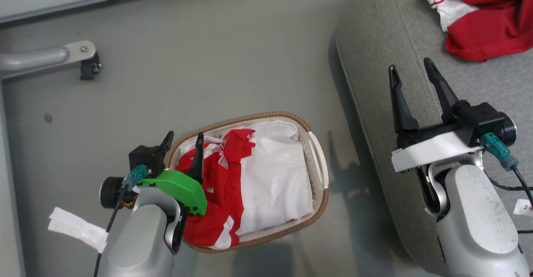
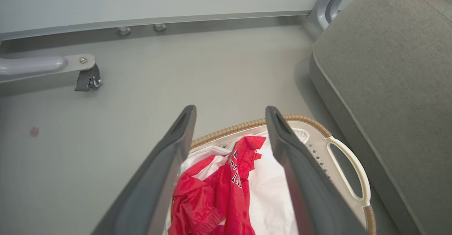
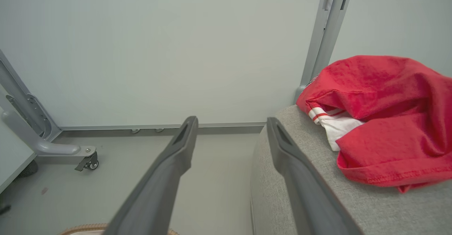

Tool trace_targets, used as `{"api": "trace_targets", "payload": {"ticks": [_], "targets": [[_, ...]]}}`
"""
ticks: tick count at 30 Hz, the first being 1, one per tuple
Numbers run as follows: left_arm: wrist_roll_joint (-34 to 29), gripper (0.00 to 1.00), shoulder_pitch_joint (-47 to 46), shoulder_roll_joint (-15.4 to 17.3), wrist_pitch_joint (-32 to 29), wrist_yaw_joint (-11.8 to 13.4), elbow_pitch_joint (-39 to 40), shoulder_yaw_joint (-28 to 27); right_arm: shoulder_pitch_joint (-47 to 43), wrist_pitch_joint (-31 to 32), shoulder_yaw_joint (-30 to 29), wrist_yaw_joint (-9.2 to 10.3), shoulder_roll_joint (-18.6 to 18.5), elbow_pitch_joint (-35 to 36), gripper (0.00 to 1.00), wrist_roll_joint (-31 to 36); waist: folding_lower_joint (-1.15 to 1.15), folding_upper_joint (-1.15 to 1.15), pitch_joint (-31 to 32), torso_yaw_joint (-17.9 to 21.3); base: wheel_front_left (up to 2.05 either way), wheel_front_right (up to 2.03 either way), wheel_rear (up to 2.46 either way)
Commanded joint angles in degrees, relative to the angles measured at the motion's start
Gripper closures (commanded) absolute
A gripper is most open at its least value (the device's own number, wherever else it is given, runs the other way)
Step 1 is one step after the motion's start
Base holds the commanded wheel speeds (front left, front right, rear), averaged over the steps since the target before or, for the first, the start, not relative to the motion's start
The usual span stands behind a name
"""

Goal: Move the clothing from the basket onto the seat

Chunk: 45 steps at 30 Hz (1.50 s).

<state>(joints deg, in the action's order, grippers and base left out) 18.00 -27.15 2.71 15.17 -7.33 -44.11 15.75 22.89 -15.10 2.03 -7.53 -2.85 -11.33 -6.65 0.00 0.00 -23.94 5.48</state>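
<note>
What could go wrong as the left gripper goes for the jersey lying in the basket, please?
1. The red jersey lies directly on the white liner, so the open left gripper could pinch both cloths together.
2. The jersey lies close to the basket rim on the side nearest the robot; catching the rim might drag or tip the basket.

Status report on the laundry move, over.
Left claw open, empty, over the basket. Right claw open, empty, by the sofa edge. First red jersey on the sofa, second red jersey in the basket. No obstruction seen between.
</note>
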Motion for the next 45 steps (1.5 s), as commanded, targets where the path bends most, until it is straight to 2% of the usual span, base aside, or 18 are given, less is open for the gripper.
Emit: {"api": "trace_targets", "payload": {"ticks": [1, 8, 16, 24, 33, 34, 35, 36, 37, 38, 45], "targets": [[-0.2, 0.0, -2.2, 0.3, 0.0, -0.2, -1.0, 0.1, 1.3, -0.1, 0.2, 0.08, -0.1, 0.7, 0.0, -0.6, 0.0, 0.0, -9.5, 4.7, 0.0, 0.0, 0.0], [-1.7, 0.0, -6.6, 0.4, 0.0, -0.2, -8.4, 2.5, 3.9, -0.1, 1.2, 0.08, -0.1, 2.8, 0.0, -2.6, 0.0, 0.0, -15.6, 7.3, 0.0, 0.0, 0.0], [-0.4, 0.0, -12.6, 1.2, -0.4, -0.2, -17.7, 5.2, 5.9, -0.1, 3.4, 0.08, -0.1, 4.0, 0.0, -4.5, 0.0, 0.0, -20.4, 9.6, 0.0, 0.0, 0.0], [-0.7, 0.0, -18.3, 3.6, -0.2, 0.8, -22.7, 5.1, 7.7, -0.1, 5.2, 0.08, -0.1, 5.1, 0.0, -5.8, 0.0, 0.0, -24.2, 11.4, 0.0, 0.0, 0.0], [0.5, 0.0, -21.3, 4.6, -0.9, 2.2, -27.0, 4.6, 8.6, -0.1, 6.6, 0.08, -0.1, 5.6, 0.0, -7.1, 0.0, 0.0, -25.8, 12.8, 0.0, 0.0, 0.0], [0.9, 0.09, -21.3, 4.4, -1.1, 2.2, -27.4, 4.4, 8.5, -0.1, 6.7, 0.08, -0.1, 5.6, 0.0, -7.2, 0.0, 0.0, -25.8, 13.0, 0.0, 0.0, 0.0], [1.2, 0.51, -21.3, 4.3, -1.2, 2.2, -27.7, 4.2, 8.4, -0.1, 6.7, 0.08, -0.1, 5.6, 0.0, -7.2, 0.0, 0.0, -25.7, 13.0, 0.0, 0.0, 0.0], [1.4, 0.7, -21.3, 4.2, -1.2, 2.2, -27.9, 4.2, 8.3, -0.1, 6.7, 0.08, -0.1, 5.5, 0.0, -7.2, 0.0, 0.0, -25.6, 13.1, 0.0, 0.0, 0.0], [1.5, 0.97, -21.2, 4.1, -1.1, 2.1, -28.1, 4.2, 8.2, -0.1, 6.7, 0.08, -0.1, 5.4, 0.0, -7.3, 0.0, 0.0, -25.4, 13.1, 0.0, 0.0, 0.0], [1.5, 1.0, -21.1, 4.3, -1.0, 2.1, -28.1, 4.3, 8.0, -0.1, 6.7, 0.08, -0.1, 5.3, 0.0, -7.4, 0.0, 0.0, -25.2, 13.1, 0.0, 0.0, 0.0], [1.9, 1.0, -19.9, 3.9, -0.5, 1.9, -28.6, 4.8, 7.2, -0.1, 6.6, 0.08, -0.1, 4.2, 0.0, -6.9, 0.0, 0.0, -23.0, 12.4, 0.0, 0.0, 0.0]]}}
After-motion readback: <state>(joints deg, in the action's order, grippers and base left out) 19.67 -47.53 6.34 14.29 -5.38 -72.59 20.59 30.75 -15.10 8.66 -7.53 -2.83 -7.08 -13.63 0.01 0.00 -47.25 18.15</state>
